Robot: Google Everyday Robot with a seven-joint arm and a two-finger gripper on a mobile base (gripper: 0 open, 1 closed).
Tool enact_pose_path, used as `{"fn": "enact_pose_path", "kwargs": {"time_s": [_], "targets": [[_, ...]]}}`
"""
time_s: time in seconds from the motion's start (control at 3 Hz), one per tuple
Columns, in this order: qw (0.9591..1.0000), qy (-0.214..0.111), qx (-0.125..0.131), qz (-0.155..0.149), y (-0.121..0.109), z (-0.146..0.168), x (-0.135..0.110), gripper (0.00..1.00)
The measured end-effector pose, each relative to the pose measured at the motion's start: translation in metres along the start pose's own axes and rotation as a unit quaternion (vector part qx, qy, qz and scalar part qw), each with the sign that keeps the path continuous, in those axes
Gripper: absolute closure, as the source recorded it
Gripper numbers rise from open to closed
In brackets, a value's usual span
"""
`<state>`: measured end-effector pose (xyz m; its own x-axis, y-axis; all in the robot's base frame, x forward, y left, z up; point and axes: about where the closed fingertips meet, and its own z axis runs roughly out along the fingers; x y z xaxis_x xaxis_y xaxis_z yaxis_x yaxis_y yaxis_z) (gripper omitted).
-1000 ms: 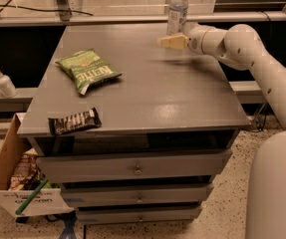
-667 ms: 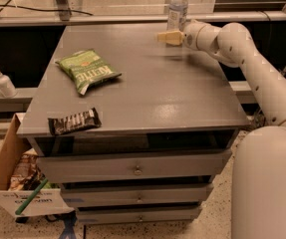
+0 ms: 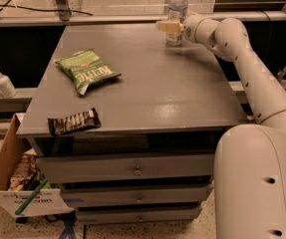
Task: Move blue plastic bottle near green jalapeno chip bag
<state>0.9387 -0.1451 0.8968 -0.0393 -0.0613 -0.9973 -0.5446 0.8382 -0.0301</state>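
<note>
At table (image 3: pixel 157 83) far edge, blue plastic bottle (image 3: pixel 178 6) upright, hand (image 3: pixel 168 27) beside it

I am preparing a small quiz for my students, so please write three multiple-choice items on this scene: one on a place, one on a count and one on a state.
1. Where on the cabinet top does the blue plastic bottle stand?
A) at the near left corner; B) in the middle; C) in the far right part, at the gripper.
2. How many things are on that top?
A) one; B) three; C) five.
3. How is the bottle?
A) upright, cap on; B) lying on its side; C) upside down.

Key: 1 C, since the bottle stands far back on the right with the gripper right at it. 2 B, since there are the bottle, the green jalapeno chip bag and a dark snack wrapper. 3 A, since its white cap is on top.
</note>
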Motion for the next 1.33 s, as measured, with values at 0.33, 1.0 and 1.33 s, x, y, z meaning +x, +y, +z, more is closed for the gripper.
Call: {"fn": "enact_pose_path", "kwargs": {"time_s": [0.33,1.0,1.33], "targets": [[1.0,-0.004,0.003,-0.001,-0.006,0.0,-0.003,0.42],[0.9998,0.001,-0.014,0.012,0.004,-0.021,-0.011,0.88],[0.9973,-0.008,-0.064,0.034,0.039,-0.038,-0.037,1.0]]}}
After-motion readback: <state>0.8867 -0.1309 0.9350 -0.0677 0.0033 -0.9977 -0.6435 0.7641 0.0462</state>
